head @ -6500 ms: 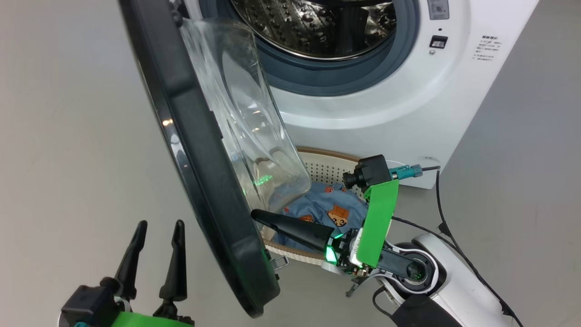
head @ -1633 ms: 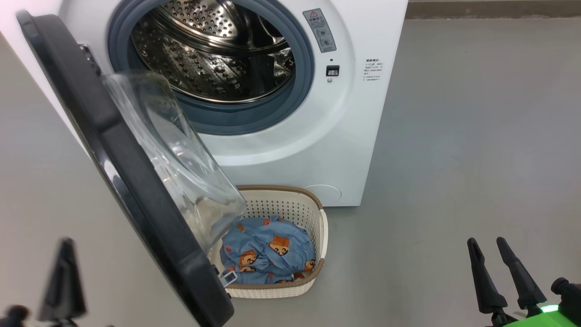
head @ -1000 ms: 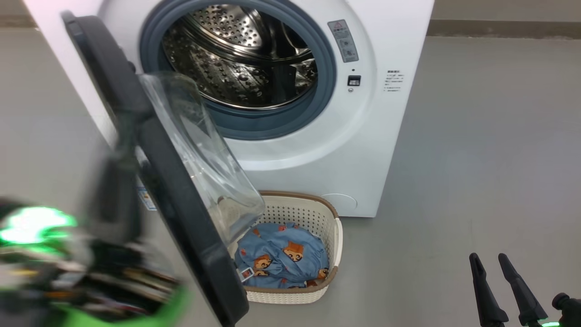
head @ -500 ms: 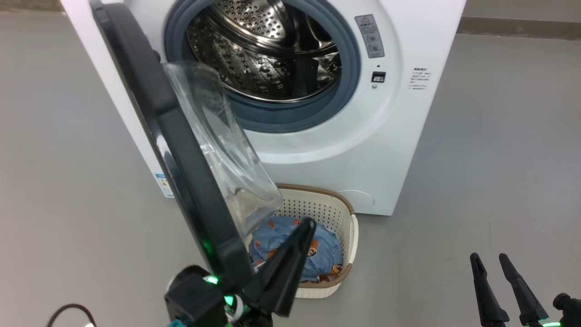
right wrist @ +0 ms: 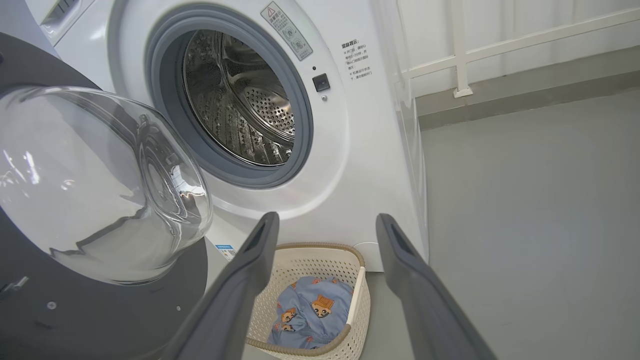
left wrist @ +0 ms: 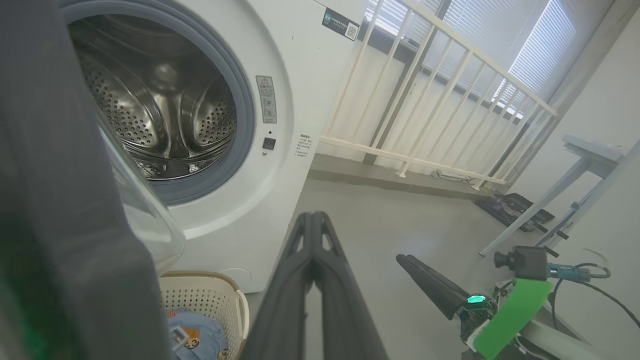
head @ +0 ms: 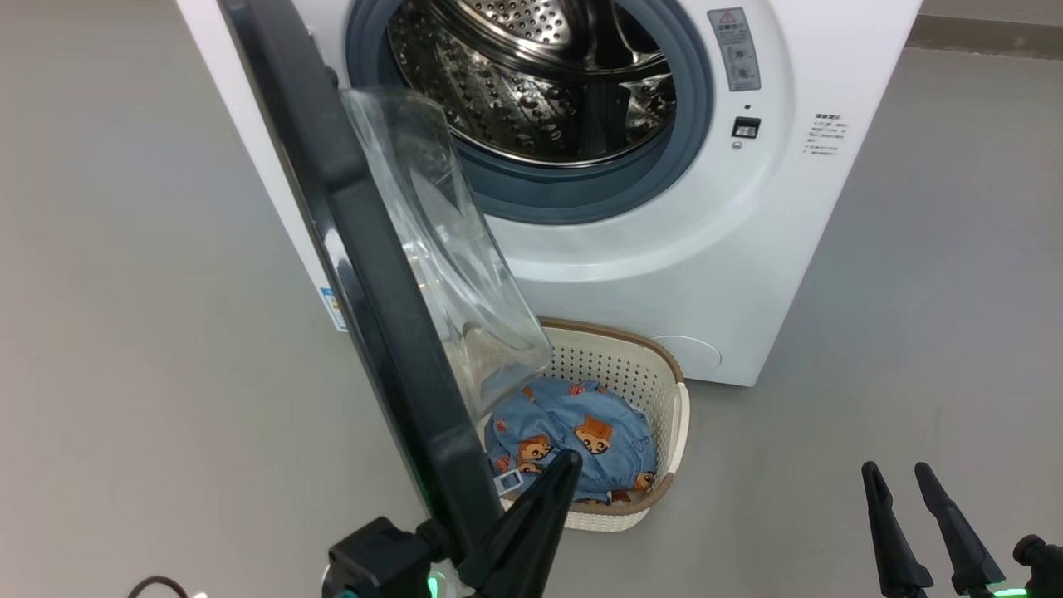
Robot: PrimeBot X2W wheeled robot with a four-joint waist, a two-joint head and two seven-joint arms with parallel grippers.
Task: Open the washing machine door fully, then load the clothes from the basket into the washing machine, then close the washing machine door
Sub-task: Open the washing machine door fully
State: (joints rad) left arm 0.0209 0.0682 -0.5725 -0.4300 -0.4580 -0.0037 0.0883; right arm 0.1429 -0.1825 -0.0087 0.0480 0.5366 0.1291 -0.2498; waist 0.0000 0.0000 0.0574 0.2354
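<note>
The left gripper [left wrist: 312,216] had its two dark fingers pressed together, holding nothing, pointing past the washing machine [left wrist: 285,165] with its bare drum [left wrist: 160,115]. The washing machine door [left wrist: 65,200] stood swung open. The basket [left wrist: 200,295] sat on the floor [left wrist: 400,220] against the machine's front, with the clothes [left wrist: 197,340] inside.

We see soft, even light and faint shadows; daylight glares through the blinds [left wrist: 575,35]. Glints dot the door [right wrist: 100,185] glass and drum [head: 540,91]. Our wrist views bow at the edges, the near door blurred.
</note>
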